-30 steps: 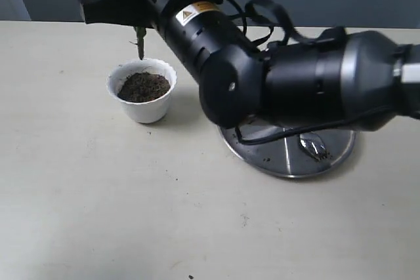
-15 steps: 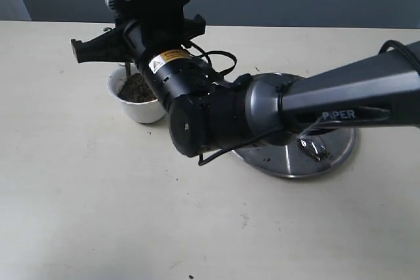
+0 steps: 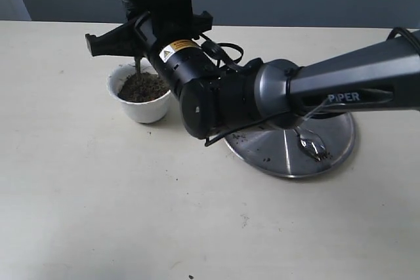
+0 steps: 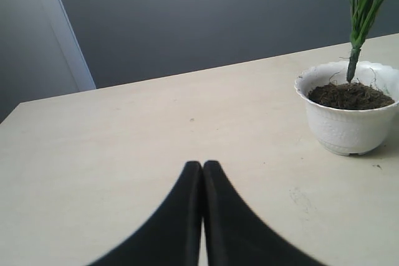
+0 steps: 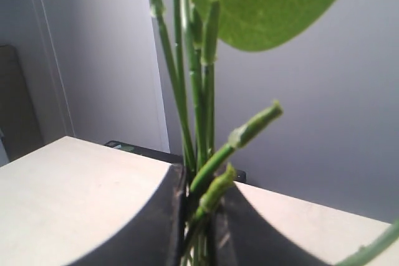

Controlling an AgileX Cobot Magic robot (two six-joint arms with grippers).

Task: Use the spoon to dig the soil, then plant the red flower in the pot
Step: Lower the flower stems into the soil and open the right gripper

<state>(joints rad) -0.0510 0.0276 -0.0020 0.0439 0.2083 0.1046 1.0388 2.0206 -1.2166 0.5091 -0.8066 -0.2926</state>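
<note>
The right gripper [image 5: 198, 216] clamped the red flower's thin green stems [image 5: 196, 123] over the scalloped white pot [image 3: 142, 93] of crumbly soil [image 3: 142, 87]. The left gripper [image 4: 202, 172] was pressed together, empty. Since half a second earlier, the arm had shifted right, uncovering more soil.

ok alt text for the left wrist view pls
A white pot of dark soil stands on a beige table, a green flower stem upright just above the soil. In front, the left gripper is shut and empty.
</note>
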